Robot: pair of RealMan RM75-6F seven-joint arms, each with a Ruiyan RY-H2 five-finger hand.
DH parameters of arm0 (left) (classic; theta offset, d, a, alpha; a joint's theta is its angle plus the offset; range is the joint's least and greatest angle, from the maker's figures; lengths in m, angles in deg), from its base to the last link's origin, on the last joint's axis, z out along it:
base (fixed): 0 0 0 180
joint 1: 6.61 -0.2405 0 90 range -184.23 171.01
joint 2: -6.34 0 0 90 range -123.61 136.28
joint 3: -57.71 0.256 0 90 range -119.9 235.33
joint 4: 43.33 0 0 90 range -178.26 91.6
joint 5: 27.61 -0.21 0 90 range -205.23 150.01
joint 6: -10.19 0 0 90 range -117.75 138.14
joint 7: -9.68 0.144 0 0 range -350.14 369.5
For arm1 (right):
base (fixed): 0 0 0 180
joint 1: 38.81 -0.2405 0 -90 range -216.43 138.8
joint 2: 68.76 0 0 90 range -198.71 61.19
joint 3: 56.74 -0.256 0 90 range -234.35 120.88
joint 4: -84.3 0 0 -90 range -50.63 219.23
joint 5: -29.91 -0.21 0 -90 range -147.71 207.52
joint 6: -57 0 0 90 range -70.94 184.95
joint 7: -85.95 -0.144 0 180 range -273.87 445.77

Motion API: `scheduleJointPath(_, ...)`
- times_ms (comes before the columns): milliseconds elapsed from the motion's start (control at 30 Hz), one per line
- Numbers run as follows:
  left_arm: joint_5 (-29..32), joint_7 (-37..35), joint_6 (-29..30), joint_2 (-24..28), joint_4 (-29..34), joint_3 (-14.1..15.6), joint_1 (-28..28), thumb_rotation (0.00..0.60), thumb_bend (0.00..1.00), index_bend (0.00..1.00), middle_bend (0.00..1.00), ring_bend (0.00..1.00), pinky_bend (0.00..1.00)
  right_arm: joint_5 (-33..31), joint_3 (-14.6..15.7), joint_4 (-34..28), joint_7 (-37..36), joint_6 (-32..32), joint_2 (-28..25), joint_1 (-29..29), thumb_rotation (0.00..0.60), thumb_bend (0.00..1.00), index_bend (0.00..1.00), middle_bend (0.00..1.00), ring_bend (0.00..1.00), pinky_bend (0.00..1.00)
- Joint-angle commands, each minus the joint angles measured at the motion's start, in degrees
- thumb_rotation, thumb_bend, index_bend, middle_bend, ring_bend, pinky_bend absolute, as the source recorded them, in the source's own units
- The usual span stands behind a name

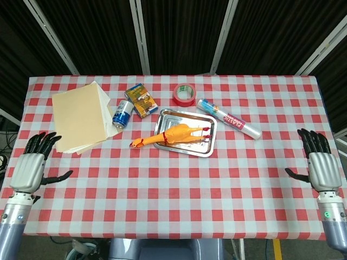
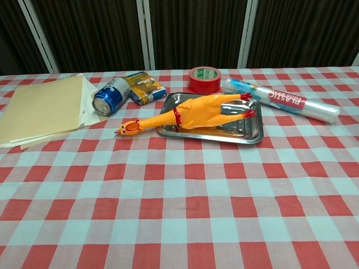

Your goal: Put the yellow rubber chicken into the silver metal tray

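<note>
Checked cloth covers table. One yellow rubber chicken (image 1: 173, 135), long axis left-right, body in the one silver metal tray (image 1: 205, 148), head and neck hanging over its left rim, seemingly. Left hand (image 1: 32, 167) nearer, right hand (image 1: 321, 165) well apart; both spread, holding nothing. One can (image 1: 122, 114), one tape roll (image 1: 184, 95).

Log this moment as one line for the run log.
chicken: body in tray, head over rim | left hand: open, table edge | right hand: open, table edge
</note>
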Motion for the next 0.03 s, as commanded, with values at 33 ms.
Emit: scheduleJointPath(33, -2.4, -1.4, 3.0, 1.2, -0.4, 2.1, -3.1, 0.6, 0.11, 0.14, 0.08, 0.0, 0.0, 1.6, 1.5, 1.7, 2.8, -3.1, 1.9, 2.3, 0.6, 0.15, 0.0, 0.08, 0.0, 0.01)
